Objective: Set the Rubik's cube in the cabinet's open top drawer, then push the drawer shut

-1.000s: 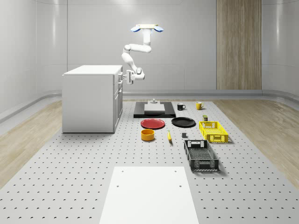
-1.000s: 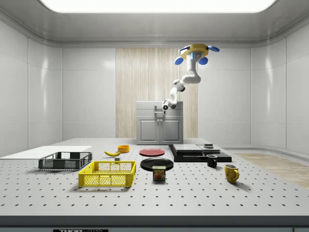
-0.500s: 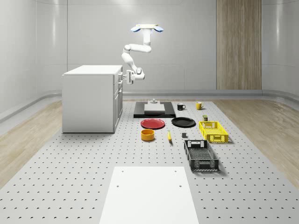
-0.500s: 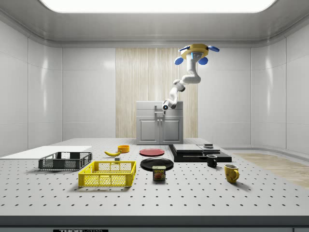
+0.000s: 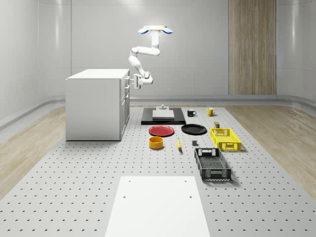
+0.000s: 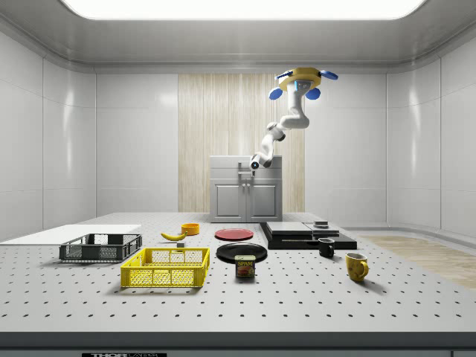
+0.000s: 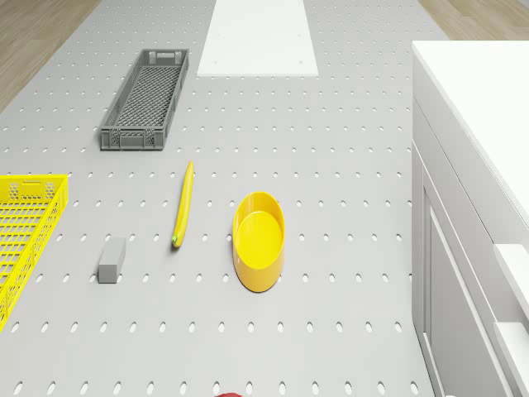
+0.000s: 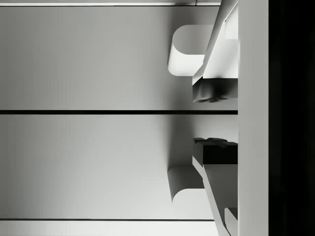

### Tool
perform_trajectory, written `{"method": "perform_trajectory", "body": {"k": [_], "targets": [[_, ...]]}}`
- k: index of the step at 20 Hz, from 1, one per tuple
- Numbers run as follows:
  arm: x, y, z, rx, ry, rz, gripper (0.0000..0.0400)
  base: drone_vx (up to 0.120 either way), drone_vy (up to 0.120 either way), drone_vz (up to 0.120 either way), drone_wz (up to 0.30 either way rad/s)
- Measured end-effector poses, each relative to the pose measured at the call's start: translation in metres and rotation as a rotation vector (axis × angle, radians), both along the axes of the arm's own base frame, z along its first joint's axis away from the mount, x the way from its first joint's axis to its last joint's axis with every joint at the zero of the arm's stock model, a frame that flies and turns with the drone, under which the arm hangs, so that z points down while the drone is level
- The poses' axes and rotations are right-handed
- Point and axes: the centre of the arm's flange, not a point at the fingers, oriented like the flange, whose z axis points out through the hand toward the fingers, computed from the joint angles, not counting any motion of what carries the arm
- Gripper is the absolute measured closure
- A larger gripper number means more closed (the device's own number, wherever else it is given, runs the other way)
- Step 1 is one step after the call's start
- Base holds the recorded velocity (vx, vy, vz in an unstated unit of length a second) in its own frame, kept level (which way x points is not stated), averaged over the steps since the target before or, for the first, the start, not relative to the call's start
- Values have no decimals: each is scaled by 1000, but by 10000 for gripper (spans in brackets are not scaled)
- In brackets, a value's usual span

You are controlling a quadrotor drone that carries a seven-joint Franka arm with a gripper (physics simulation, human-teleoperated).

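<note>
The drone [image 5: 155,30] hovers high in front of the white cabinet [image 5: 96,103], to the whole-scene view's right of it. Its arm bends down toward the cabinet's upper front. My gripper [image 5: 132,81] is level with the top drawer front [image 5: 126,79] and right against it, also seen as the gripper [image 6: 253,165] from the side. In the wrist view the gripper [image 8: 209,120] is open, with nothing between the two dark fingertips [image 8: 212,91], which are close to flat white panels with rounded handles [image 8: 189,49]. I cannot tell how far out the drawer stands.
On the table below lie a yellow bowl [image 7: 259,240], a banana [image 7: 183,203], a grey crate [image 7: 147,98], a yellow crate [image 7: 21,231] and a small grey block [image 7: 111,259]. Red plate [image 5: 162,131], black plate [image 5: 193,129], black slab [image 5: 163,116] and mugs [image 5: 211,112] lie right of the cabinet.
</note>
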Motion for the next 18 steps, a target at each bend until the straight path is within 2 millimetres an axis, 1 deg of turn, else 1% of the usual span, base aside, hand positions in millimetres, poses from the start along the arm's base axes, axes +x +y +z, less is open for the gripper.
{"method": "perform_trajectory", "body": {"k": [18], "targets": [[0, 0, 0, 0, 0, 0, 295, 0, 0, 0, 0]]}}
